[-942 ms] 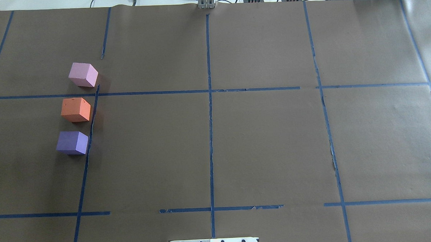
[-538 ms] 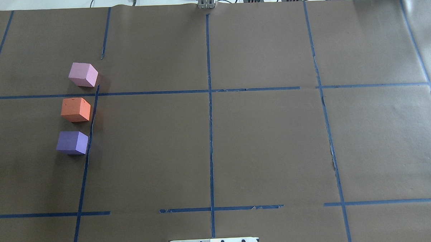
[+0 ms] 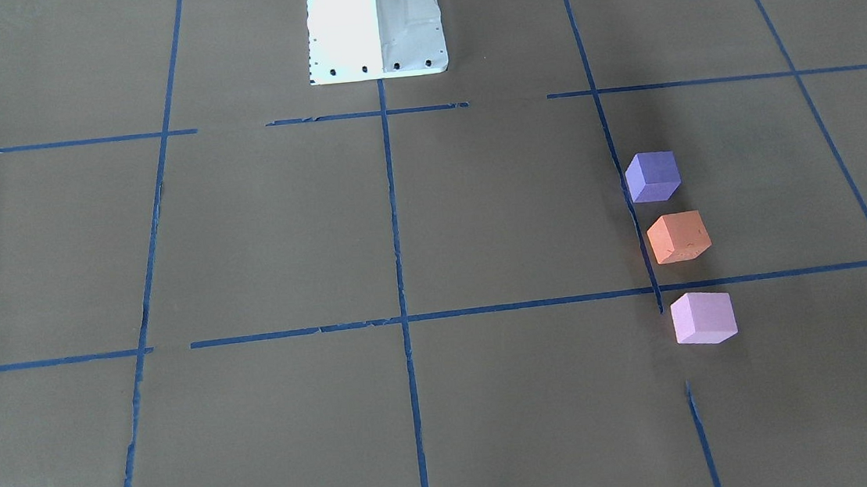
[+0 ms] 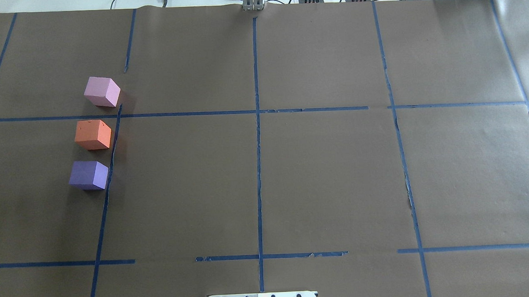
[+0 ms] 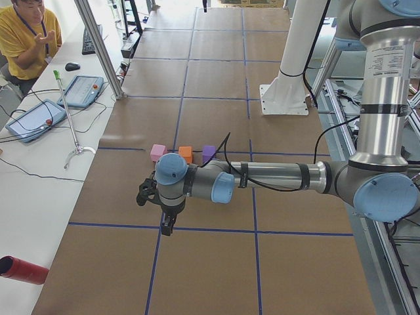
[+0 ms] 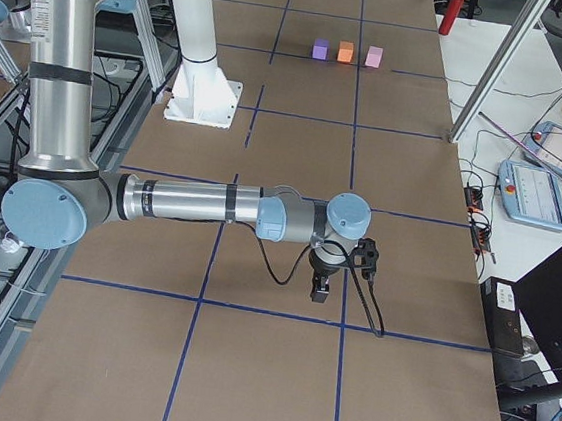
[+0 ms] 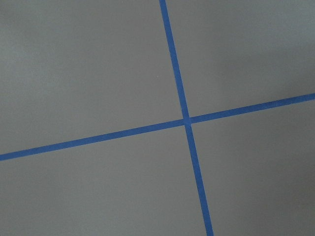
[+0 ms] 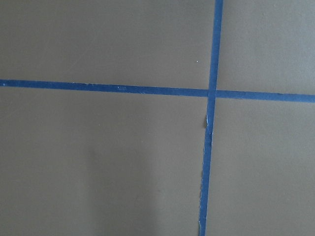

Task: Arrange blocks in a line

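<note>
Three small matte foam cubes stand in a row on the left half of the table. The violet-purple cube is nearest the robot, the dented orange cube is in the middle, and the light pink-lilac cube is farthest. Narrow gaps part them, and they sit just left of a blue tape line on the brown paper-covered table. The left gripper hangs above a tape crossing farther left, well apart from the cubes. The right gripper hangs over the far right end. Released or clenched, I cannot tell for either.
</note>
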You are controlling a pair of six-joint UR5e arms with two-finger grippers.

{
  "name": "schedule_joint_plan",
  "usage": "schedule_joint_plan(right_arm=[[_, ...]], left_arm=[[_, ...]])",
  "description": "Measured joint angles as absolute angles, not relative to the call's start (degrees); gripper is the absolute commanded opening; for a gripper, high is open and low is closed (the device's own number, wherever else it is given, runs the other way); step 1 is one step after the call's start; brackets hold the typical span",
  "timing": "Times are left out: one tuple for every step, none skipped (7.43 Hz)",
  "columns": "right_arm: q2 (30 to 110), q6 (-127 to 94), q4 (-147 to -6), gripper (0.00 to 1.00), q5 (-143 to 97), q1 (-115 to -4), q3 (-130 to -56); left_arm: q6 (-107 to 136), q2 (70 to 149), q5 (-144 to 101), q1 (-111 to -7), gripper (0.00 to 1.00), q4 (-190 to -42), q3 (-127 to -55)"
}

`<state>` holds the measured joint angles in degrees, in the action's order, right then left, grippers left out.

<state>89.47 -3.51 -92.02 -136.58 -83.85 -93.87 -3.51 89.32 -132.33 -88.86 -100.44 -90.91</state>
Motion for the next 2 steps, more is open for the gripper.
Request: schedule_joint_plan(right_arm=[[89.5, -3.5, -92.0, 1.00, -136.6, -83.8, -93.9], [89.5, -3.5, -92.0, 1.00, -136.6, -83.8, -93.9]], left_arm=[[-3.5, 89.3, -132.4, -88.9, 1.00, -100.5, -91.0], [-3.5, 89.3, -132.4, -88.9, 1.00, -100.5, -91.1]])
